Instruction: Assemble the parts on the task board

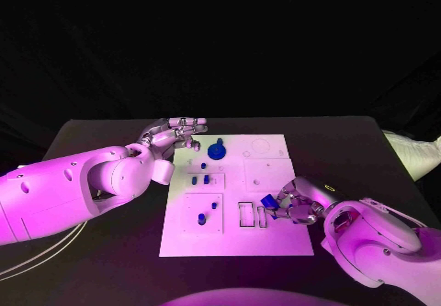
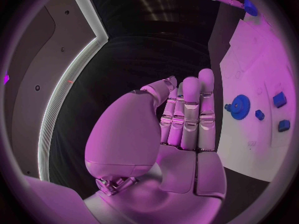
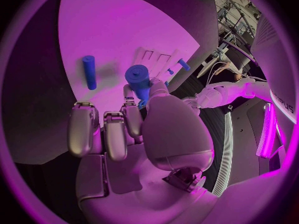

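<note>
Blue and cylindrical, a peg (image 3: 138, 79) is pinched in the right hand (image 1: 296, 205) over the board's (image 1: 276, 239) near right part. Another peg (image 3: 89, 71) lies beside it. Farther off, the left hand (image 1: 176, 135) is held open, fingers straight, with a gear (image 1: 216, 150) just beside it on the board.

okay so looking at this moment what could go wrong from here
The right hand pinches a blue cylinder only near its fingertips, so it might slip or tilt before seating. Another blue peg lies loose on the task board close by and could get knocked. The left hand hovers near the blue gear.
</note>
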Controlling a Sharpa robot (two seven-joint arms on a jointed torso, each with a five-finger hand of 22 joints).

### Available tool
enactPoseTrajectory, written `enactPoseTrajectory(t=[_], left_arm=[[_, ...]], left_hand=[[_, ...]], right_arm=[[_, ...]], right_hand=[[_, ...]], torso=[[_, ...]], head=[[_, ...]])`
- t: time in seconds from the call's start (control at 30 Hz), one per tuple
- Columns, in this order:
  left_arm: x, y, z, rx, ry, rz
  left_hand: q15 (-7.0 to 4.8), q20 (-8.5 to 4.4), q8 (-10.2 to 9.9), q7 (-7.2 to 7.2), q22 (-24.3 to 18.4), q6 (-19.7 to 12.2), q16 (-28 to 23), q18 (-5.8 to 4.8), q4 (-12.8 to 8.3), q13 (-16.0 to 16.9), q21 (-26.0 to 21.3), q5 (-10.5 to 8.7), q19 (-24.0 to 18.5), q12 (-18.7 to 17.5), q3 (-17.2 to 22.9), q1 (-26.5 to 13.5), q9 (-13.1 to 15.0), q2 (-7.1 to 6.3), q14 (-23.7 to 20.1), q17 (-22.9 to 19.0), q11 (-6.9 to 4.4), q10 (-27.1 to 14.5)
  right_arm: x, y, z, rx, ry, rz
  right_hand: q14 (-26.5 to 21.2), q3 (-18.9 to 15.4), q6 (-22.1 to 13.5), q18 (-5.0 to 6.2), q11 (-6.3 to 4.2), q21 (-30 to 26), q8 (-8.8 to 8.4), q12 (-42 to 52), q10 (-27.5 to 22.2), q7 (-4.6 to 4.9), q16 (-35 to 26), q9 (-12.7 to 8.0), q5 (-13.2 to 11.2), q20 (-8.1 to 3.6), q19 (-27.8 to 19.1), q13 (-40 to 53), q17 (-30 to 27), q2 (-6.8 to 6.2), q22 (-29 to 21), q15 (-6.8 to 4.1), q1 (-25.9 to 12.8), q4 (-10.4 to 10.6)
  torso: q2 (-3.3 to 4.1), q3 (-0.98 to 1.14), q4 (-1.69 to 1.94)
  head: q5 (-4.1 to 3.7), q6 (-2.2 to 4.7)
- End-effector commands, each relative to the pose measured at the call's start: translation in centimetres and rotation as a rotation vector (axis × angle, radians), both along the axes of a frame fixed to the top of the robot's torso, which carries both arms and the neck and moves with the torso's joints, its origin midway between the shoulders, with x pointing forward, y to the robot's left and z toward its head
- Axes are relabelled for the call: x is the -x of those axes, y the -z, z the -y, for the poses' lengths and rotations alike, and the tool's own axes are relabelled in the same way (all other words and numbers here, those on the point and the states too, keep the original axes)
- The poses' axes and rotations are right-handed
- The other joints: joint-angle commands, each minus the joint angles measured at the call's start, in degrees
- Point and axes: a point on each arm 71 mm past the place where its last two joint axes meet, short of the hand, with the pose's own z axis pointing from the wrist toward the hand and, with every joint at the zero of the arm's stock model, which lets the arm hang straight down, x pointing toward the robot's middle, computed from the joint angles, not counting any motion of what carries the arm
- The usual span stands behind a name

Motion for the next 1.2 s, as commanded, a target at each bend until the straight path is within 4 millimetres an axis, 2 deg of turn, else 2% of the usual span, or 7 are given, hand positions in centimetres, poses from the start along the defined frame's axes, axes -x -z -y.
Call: enactPoseTrajectory(t=[0.03,0.23,0.4,0.67,1.03,1.13,1.2], left_arm=[[0.1,-0.1,0.3,0.011,0.022,0.007],[0.1,-0.1,0.3,0.011,0.022,0.006],[0.1,-0.1,0.4,0.012,0.025,0.006],[0.1,-0.1,0.4,0.013,0.026,0.006],[0.1,-0.1,0.4,0.012,0.025,0.005],[0.1,-0.1,0.4,0.012,0.025,0.005],[0.1,-0.1,0.4,0.012,0.025,0.005]], left_hand=[[0.07,0.03,-0.1,-0.04,-0.1,-0.3,0.4,1.09,-0.4,-0.1,-0.3,-0.07,-0.2,0.5,-0.1,-0.1,0.0,0.65,-0.3,-0.1,0.07,-0.3],[0.07,0.03,-0.1,-0.04,-0.1,-0.3,0.4,1.09,-0.4,-0.1,-0.3,-0.07,-0.2,0.5,-0.1,-0.1,0.0,0.67,-0.3,-0.1,0.07,-0.4],[0.07,0.03,-0.1,-0.04,-0.1,-0.3,0.4,1.09,-0.4,-0.1,-0.3,-0.07,-0.2,0.5,-0.1,-0.1,0.0,0.67,-0.3,-0.1,0.07,-0.4],[0.07,0.03,-0.1,-0.04,-0.1,-0.3,0.4,1.09,-0.4,-0.1,-0.3,-0.07,-0.2,0.5,-0.1,-0.1,0.0,0.67,-0.3,-0.1,0.07,-0.4],[0.07,0.03,-0.1,-0.04,-0.1,-0.3,0.4,1.09,-0.4,-0.1,-0.3,-0.07,-0.2,0.5,-0.1,-0.1,0.0,0.67,-0.3,-0.1,0.07,-0.4],[0.07,0.03,-0.1,-0.04,-0.1,-0.3,0.4,1.09,-0.4,-0.1,-0.3,-0.07,-0.2,0.5,-0.1,-0.1,0.0,0.67,-0.3,-0.1,0.07,-0.4],[0.07,0.03,-0.1,-0.04,-0.1,-0.3,0.4,1.09,-0.4,-0.1,-0.3,-0.07,-0.2,0.5,-0.1,-0.1,0.0,0.67,-0.3,-0.1,0.07,-0.4]], right_arm=[[0.0,-0.2,0.0,-0.034,0.028,-0.002],[0.0,0.0,-0.9,-0.04,0.007,-0.036],[0.1,0.3,-1.9,-0.042,-0.019,-0.076],[-0.1,1.1,-3.3,-0.025,-0.049,-0.133],[-0.1,1.5,-3.9,-0.015,-0.062,-0.149],[-0.1,1.5,-3.9,-0.014,-0.062,-0.148],[-0.2,1.5,-3.9,-0.011,-0.062,-0.146]], right_hand=[[4.8,-0.5,0.2,-1.02,-0.81,0.4,0.32,0.3,1.3,-0.03,0.3,0.1,0.3,0.06,0.5,0.1,8.0,-0.18,0.1,-0.51,-0.8,0.0],[4.9,-0.6,0.3,-1.05,-0.86,0.5,0.42,0.3,1.4,-0.09,0.4,0.3,0.4,0.04,0.6,0.2,8.2,0.1,0.3,-0.55,-1.1,0.1],[4.9,-1.0,0.3,-1.05,-0.88,0.5,0.5,0.3,1.4,-0.12,0.4,0.5,0.3,0.0,0.6,0.3,8.2,0.37,0.3,-0.58,-1.7,0.1],[4.9,-1.5,0.3,-1.03,-0.93,0.4,0.66,0.0,1.4,-0.2,0.4,0.9,-0.2,-0.03,0.5,0.2,8.3,0.61,0.2,-0.61,-2.5,0.1],[4.8,-1.8,0.3,-1.01,-0.97,0.4,0.77,-0.3,1.3,-0.25,0.4,1.2,-0.5,-0.05,0.5,0.0,8.1,0.84,0.1,-0.64,-2.9,0.1],[4.8,-2.2,0.3,-1.0,-1.01,0.3,0.9,-0.5,1.3,-0.31,0.4,1.4,-1.0,-0.07,0.4,0.0,8.1,1.07,0.1,-0.67,-3.4,0.1],[4.8,-2.8,0.3,-0.99,-1.05,0.3,1.01,-0.6,1.3,-0.36,0.3,1.7,-2.4,-0.1,0.4,0.1,8.1,1.19,0.1,-0.7,-4.1,0.0]], torso=[[0.08,-0.02,0.08],[0.0,-0.05,-0.03],[0.07,-0.04,0.1],[0.08,-0.05,0.07],[0.04,-0.02,-0.03],[0.05,-0.01,-0.02],[0.03,-0.02,-0.01]], head=[[0.14,-0.01],[0.41,-0.12],[0.42,-0.15],[0.66,-0.36],[0.94,-0.52],[0.94,-0.42],[0.98,-0.44]])
